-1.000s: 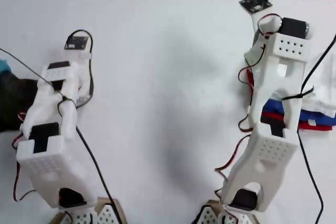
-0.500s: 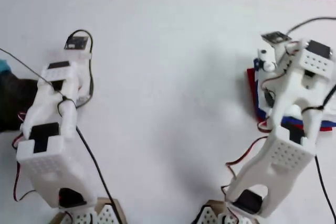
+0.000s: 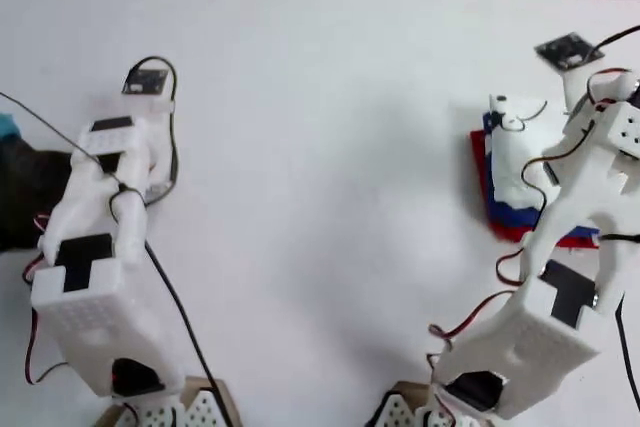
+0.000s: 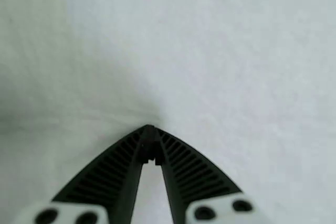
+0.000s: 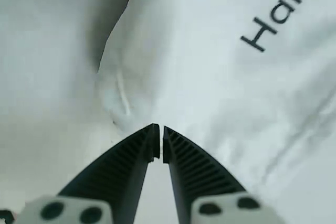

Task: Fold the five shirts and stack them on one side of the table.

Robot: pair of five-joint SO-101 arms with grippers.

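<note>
Right pincer (image 5: 157,142) and left pincer (image 4: 149,142) both pressed together; the right hangs over a white-topped stack of folded cloth shirts (image 3: 512,172) by the white worktop's (image 3: 320,97) right edge.

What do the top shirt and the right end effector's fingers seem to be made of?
Top shirt: soft white fabric, perhaps cotton, matte; it creases and sags at its edge. Right end effector, its fingers: likely rigid black plastic, matte, with ribbed faces.
</note>
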